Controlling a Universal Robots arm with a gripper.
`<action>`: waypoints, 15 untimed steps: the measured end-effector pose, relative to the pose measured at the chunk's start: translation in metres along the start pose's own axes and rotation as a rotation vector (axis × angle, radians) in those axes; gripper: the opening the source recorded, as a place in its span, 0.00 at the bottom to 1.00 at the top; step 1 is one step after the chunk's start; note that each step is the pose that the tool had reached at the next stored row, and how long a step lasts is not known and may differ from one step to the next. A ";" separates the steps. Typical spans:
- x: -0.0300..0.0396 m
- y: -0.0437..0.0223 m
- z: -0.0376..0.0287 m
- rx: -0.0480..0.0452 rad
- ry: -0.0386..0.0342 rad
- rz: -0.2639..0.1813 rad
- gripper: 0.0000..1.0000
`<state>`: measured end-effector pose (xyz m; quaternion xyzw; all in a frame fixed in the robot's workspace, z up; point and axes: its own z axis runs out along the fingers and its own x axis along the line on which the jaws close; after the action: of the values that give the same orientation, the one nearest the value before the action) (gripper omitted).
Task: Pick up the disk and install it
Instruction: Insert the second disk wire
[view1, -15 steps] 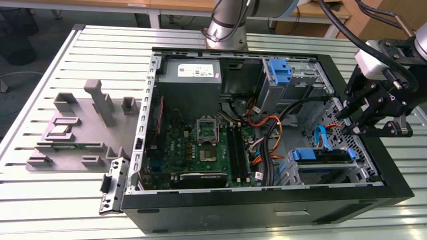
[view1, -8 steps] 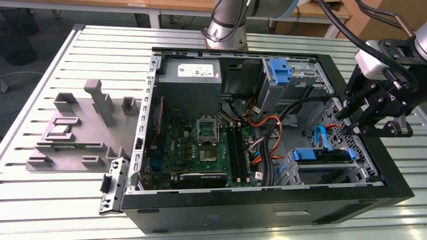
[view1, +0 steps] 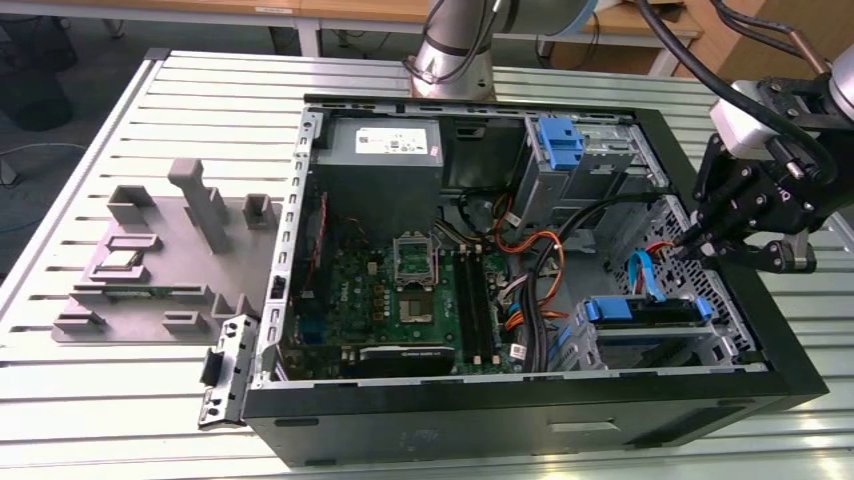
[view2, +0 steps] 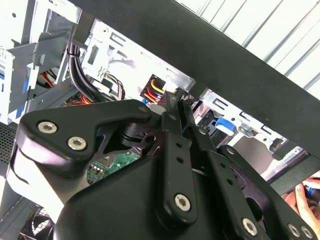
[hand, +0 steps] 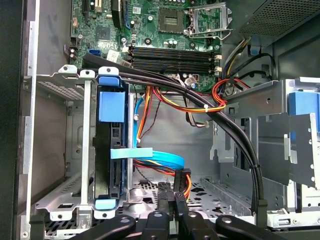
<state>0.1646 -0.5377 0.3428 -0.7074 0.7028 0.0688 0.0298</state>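
Observation:
The disk (view1: 643, 312) sits in the lower drive cage (hand: 75, 150) of the open computer case (view1: 534, 415). Its blue carrier frame shows as a blue bar in the exterior view. In the first wrist view the disk (hand: 111, 160) stands edge-on in that cage with blue tabs at both ends. My gripper (view1: 686, 250) hangs over the case's side on the exterior view's right, above and just beyond the cage. Its fingertips (hand: 175, 199) are nearly closed, most likely on a cable, apart from the disk. In the second wrist view the gripper (view2: 179, 100) is nearly shut close to the case wall.
Black, orange and blue cables (hand: 200, 105) run between the cage and the motherboard (view1: 400, 290). A second bay with a blue carrier (view1: 561, 140) and a grey power supply (view1: 380, 140) sit at the back. A grey fixture (view1: 160, 260) lies on the slatted table at the exterior view's left.

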 end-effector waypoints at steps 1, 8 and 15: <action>0.0000 0.0000 0.0000 0.0000 0.0000 0.000 0.17; 0.0000 0.0000 0.0000 0.0000 0.0114 0.001 0.17; 0.0034 0.0075 0.0000 -0.0004 0.0457 0.000 0.17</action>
<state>0.1571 -0.5411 0.3427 -0.7088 0.7033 0.0527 0.0136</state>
